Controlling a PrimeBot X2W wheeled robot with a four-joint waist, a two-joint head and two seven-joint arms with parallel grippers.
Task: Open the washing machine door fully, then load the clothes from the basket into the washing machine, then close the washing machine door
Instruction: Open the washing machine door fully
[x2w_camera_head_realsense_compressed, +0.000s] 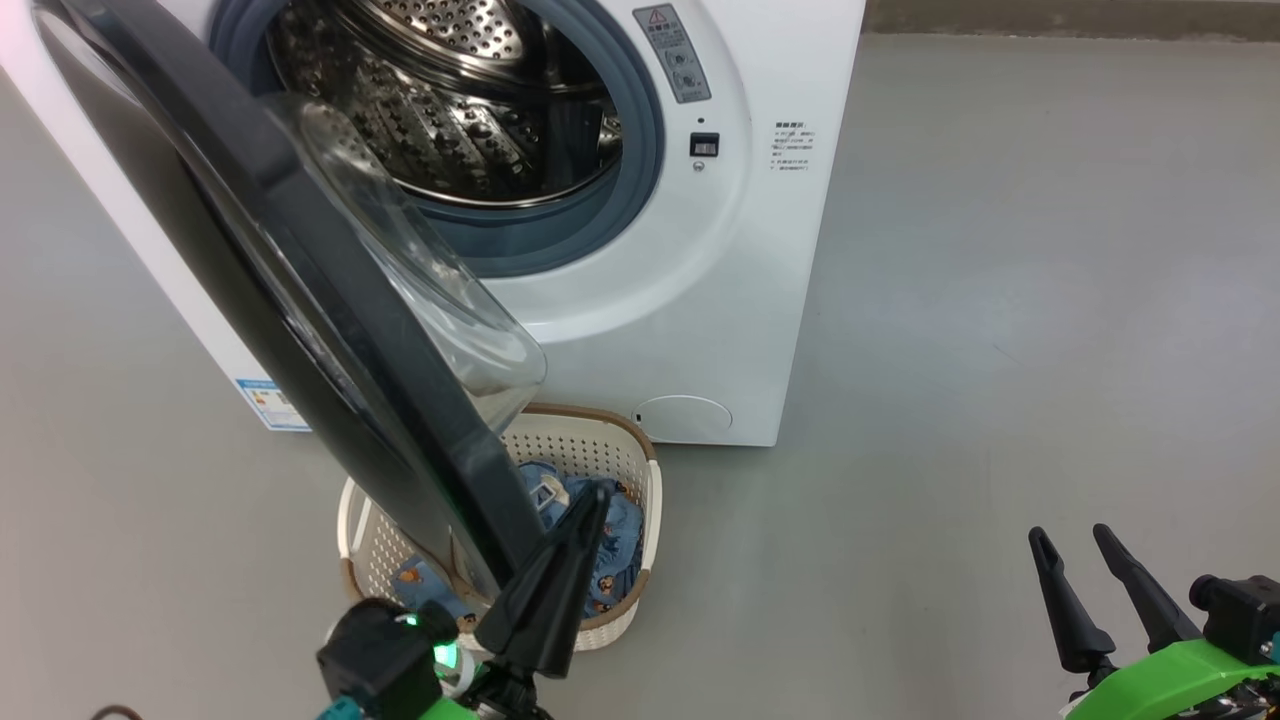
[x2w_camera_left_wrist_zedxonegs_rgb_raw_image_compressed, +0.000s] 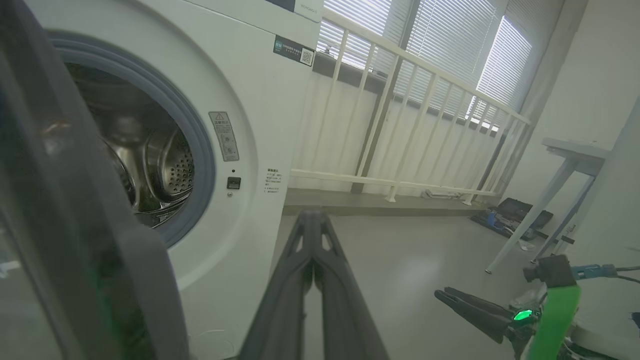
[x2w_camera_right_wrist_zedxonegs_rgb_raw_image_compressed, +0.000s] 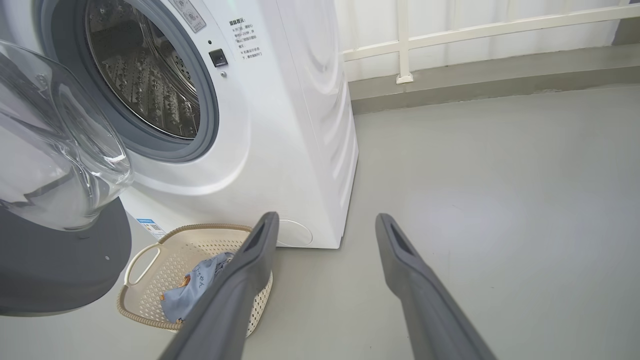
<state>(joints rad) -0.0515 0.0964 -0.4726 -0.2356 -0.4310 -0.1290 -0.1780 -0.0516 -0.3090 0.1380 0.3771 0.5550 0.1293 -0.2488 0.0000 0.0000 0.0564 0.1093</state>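
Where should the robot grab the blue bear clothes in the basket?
Probably the bunched-up fabric on top of the clothes, coming straight down from above with the open right claw. The basket has walls that block the sides. The washing machine door hangs over its left part, so the right side looks freer.

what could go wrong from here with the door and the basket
The door hangs over the basket, hiding part of the clothes; a reach in could bump it. The shut left end effector sits right by the door's edge, so a push to open it wider may slip off.
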